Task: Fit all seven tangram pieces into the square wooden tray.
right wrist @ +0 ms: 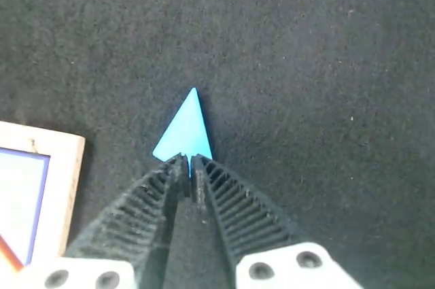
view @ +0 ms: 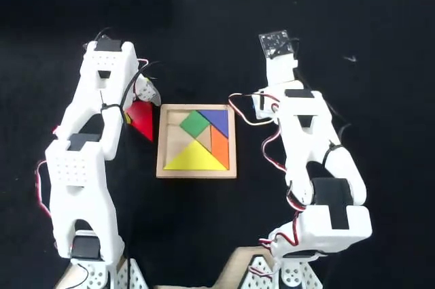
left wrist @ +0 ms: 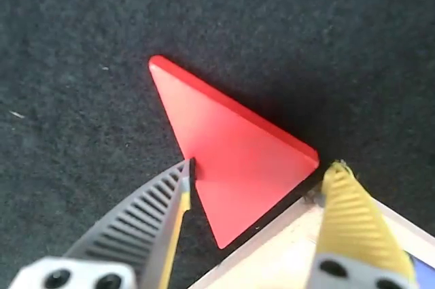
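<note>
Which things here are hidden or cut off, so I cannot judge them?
High view: the left arm covers part of the red triangle.
Right wrist view: the right gripper hides the base of the light blue triangle; grip unclear.
Left wrist view: the edge cuts off the tray.

Left fingers (left wrist: 348, 206) spread; right fingers (right wrist: 230, 199) pressed together.

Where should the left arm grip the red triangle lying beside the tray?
Grip the red triangle by its thin side edges, coming straight down from above. It lies flat on the cloth, so only the edges offer purchase, and the open left gripper straddles it.
</note>
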